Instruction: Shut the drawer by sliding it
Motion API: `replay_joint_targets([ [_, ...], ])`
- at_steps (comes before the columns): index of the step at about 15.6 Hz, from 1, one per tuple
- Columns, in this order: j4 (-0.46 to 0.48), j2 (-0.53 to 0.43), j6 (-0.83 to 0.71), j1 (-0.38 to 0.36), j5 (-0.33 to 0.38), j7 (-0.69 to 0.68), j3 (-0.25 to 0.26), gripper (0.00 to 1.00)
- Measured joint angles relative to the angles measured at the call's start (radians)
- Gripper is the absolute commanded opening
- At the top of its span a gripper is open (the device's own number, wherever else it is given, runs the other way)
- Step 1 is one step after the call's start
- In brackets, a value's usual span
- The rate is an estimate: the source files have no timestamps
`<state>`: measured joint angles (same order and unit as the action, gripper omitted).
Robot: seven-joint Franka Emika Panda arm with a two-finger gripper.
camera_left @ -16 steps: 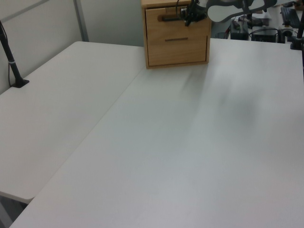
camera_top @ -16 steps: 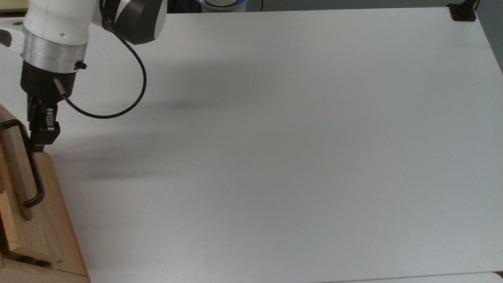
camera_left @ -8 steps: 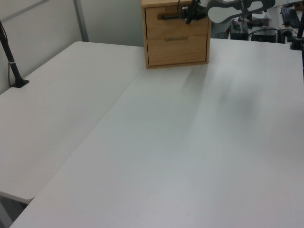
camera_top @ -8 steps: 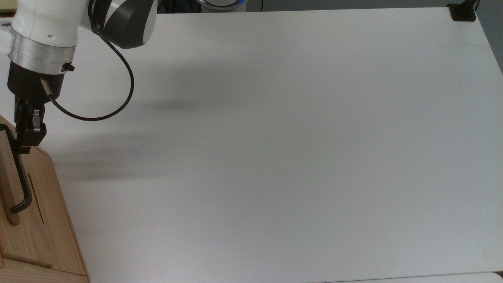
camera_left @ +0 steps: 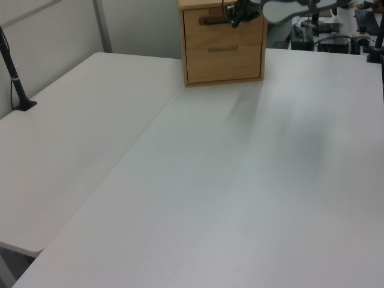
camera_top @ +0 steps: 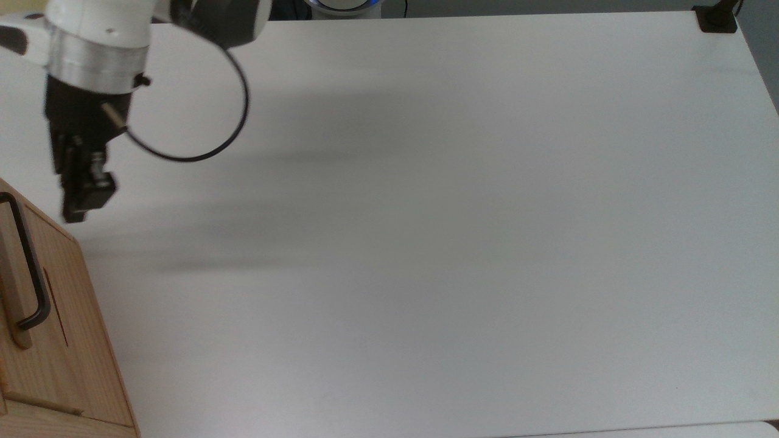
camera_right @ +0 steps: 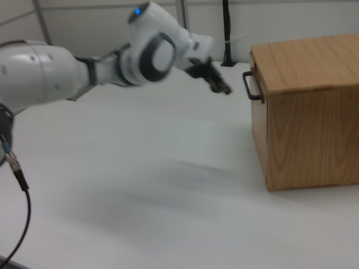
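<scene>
The drawer (camera_top: 8,274) is the upper one in the pine cabinet (camera_top: 73,340) at the top view's left edge. Its front sits level with the cabinet face, and its black bar handle (camera_top: 29,261) sticks out. My gripper (camera_top: 79,204) hangs just off the cabinet's far corner, shut with nothing in it and apart from the handle. In the left view the gripper (camera_left: 235,14) is in front of the drawer (camera_left: 198,31), by the handle's (camera_left: 213,21) right end. In the right view the gripper (camera_right: 220,86) is a short gap left of the handle (camera_right: 248,85).
A wide white table (camera_top: 426,243) stretches to the top view's right. A black cable (camera_top: 201,152) loops off my wrist. A black clamp (camera_top: 717,18) sits at the far right corner. In the left view a black post (camera_left: 15,75) stands at the left edge.
The drawer slid in toward the top view's left until its front met the cabinet face. My gripper then drew back to the right, off the handle.
</scene>
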<state>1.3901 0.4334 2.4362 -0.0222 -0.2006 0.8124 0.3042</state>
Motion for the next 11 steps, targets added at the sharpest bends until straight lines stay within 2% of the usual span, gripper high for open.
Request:
replay_joint_targets([
  [3, 0.037, -0.105, -0.243, -0.056, 0.015, -0.113, -0.075, 0.23],
  [6, 0.068, -0.189, -0.448, -0.081, 0.084, -0.299, -0.136, 0.35],
  [7, 0.078, -0.213, -0.508, -0.089, 0.11, -0.379, -0.145, 0.48],
  [10, 0.113, -0.286, -0.663, -0.109, 0.185, -0.583, -0.152, 1.0],
  [11, 0.121, -0.308, -0.699, -0.11, 0.203, -0.627, -0.152, 1.0],
])
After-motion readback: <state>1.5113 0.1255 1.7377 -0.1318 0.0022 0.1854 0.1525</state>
